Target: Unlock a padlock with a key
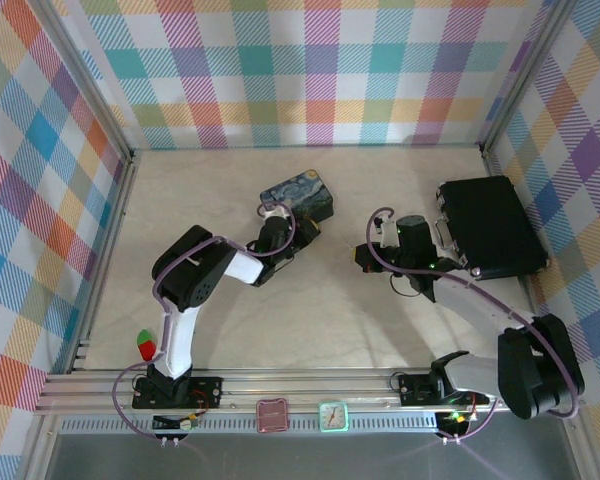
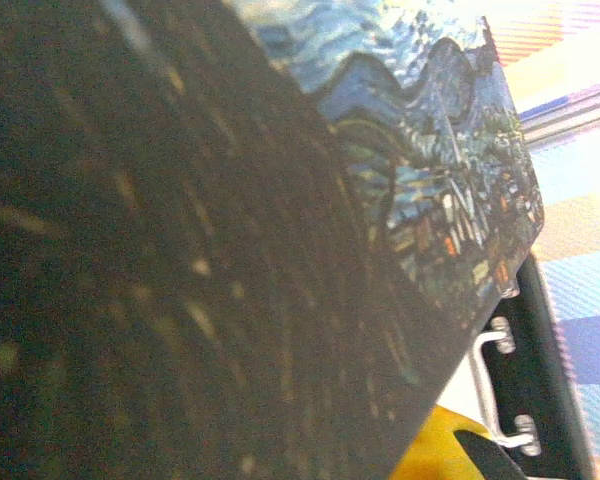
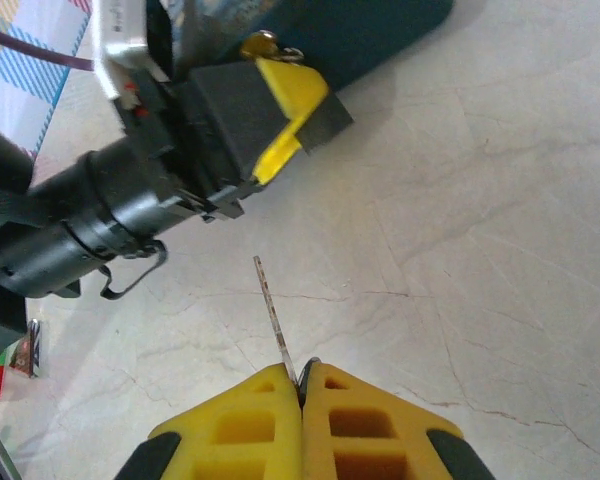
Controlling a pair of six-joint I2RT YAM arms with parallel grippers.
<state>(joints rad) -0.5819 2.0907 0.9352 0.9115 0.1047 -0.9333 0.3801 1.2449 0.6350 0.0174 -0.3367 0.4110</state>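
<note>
- The key is clenched between my right fingers. Its thin pale blade sticks straight out past the tips, with only the butt end pinched.
- I judge it is held that way so the free blade can be steered into a keyhole without my fingers getting in the way.
- The blade points across bare counter toward my left fingers, which lie well apart from its tip.
- At the far edge of my left fingers sits a small brassy piece with a ring, which I take for the padlock. It is too small to make out a keyhole.
- I cannot tell whether my left fingers are grasping it or only resting beside it.
- If they do hold it, that would steady it for the key.
- Just beyond my left fingers is the blue tin, so near that its painted lid crowds my left wrist view. The lid looks shut, so its contents are hidden.
- Off to the outer side of my right fingers lies the black case, shut, its contents hidden too.
</note>
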